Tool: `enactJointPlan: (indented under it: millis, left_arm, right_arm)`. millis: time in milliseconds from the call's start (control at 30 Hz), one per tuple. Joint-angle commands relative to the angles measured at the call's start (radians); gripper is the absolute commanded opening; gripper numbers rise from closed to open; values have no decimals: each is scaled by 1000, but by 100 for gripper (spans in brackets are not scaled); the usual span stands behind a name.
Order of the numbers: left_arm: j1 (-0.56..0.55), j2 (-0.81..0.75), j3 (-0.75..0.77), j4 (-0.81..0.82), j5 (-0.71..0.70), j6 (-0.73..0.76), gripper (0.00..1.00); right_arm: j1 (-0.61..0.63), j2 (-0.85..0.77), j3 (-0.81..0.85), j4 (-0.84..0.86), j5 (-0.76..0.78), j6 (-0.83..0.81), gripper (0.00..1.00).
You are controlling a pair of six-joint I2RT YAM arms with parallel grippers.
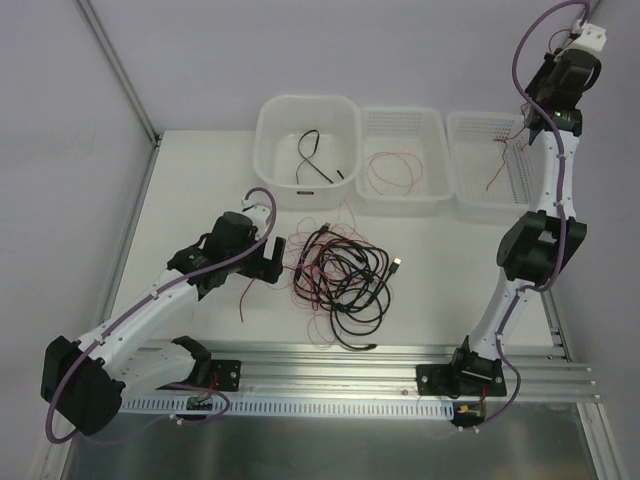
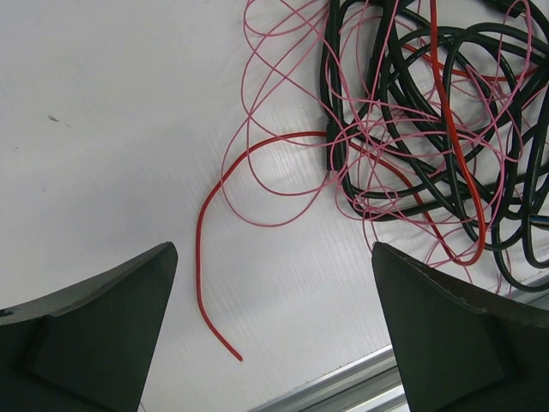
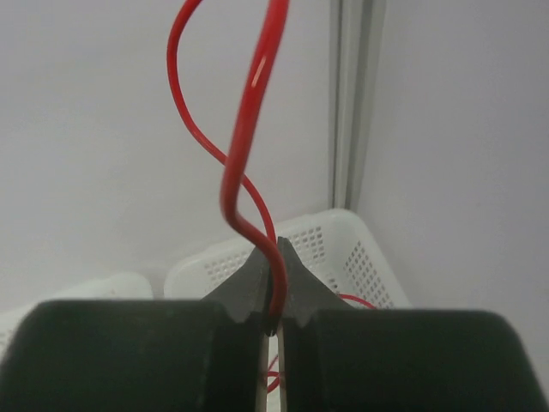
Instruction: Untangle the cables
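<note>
Top external: cables (image 1: 343, 272) in tangled black-red heap

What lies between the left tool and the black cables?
In the left wrist view, the open left tool faces the black cables across white table, crossed by thin pink-red wire loops and one loose red wire end.

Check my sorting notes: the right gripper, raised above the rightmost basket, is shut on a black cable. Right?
No. The right gripper, raised above the rightmost basket, is shut on a red wire instead, per the right wrist view.
</note>
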State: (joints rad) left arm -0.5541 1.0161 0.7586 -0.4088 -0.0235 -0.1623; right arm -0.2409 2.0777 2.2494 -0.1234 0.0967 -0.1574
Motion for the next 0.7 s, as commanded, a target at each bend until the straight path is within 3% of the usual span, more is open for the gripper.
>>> enactJointPlan:
  millis: [0,300,500,667]
  left_arm:
    - [16,9,5,2,22,26,99]
    - [17,19,10,2,22,29,99]
    - [16,4,8,2,56,24,99]
    - [16,-5,7,1,40,21,99]
  right_arm:
    - [-3,34,-17,-11,-87,44,1]
    - [-14,189,-30,-240,-158,97,9]
    - [-52,222,-50,-357,-212,185,42]
    - [-54,112,-135,-320,-255,180,69]
